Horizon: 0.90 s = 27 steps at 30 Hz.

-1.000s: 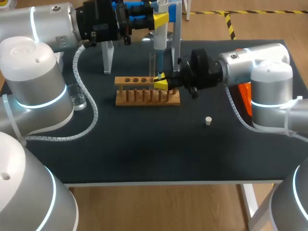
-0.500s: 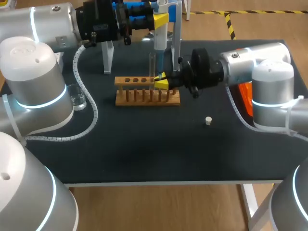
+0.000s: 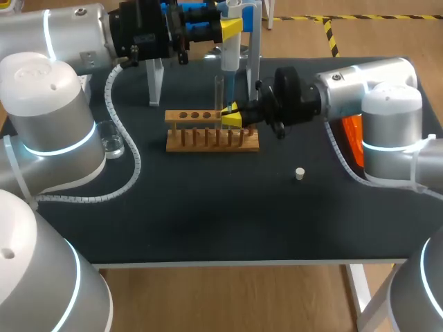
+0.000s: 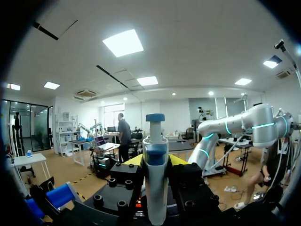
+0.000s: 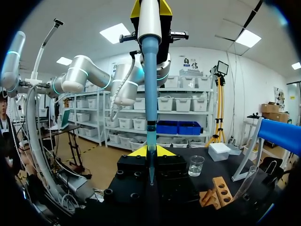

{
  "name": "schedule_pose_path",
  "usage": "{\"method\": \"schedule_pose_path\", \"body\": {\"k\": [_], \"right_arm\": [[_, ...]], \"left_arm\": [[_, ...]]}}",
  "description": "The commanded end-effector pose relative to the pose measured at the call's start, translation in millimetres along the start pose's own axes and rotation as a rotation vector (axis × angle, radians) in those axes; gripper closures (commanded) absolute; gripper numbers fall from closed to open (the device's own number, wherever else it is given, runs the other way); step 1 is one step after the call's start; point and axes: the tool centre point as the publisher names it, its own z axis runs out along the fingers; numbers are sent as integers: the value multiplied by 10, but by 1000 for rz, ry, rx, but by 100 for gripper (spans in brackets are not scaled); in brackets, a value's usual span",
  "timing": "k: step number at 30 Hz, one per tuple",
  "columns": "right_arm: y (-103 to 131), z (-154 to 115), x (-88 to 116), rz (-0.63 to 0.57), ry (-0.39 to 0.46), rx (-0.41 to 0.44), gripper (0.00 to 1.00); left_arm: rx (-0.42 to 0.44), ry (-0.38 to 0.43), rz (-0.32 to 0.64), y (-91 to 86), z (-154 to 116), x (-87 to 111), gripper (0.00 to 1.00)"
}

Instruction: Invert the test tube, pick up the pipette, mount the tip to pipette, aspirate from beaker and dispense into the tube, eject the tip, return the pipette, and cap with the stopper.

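Tip alignment: pipette (image 3: 230,59) over blue tip (image 5: 151,136), axes vertical.
L claw (image 3: 232,28) clamped on pipette; R claw (image 3: 232,117) clamped on blue tip directly beneath, approx. coaxial.

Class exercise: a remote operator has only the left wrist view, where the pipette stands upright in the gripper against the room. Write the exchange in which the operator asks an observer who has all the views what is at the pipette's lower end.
Observer: The head view shows a blue tip on the lower end of the pipette, by the wooden rack.
Operator: Is anything touching that tip?
Observer: Yes. In the right wrist view the right gripper is shut on it from both sides.
Operator: And the stopper?
Observer: The stopper lies loose on the table, on the right arm's side of the rack, with nothing touching it.
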Motion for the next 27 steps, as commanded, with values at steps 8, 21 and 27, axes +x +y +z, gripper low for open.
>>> {"method": "schedule_pose_path", "body": {"k": [8, 21, 27], "right_arm": [[113, 7, -21, -4, 6, -9, 100], [342, 30, -74, -31, 7, -27, 100], [232, 13, -21, -23, 10, -12, 84]], "left_arm": [[1, 2, 0, 16, -10, -3, 100], [1, 2, 0, 16, -10, -3, 100], [1, 2, 0, 16, -10, -3, 100]]}}
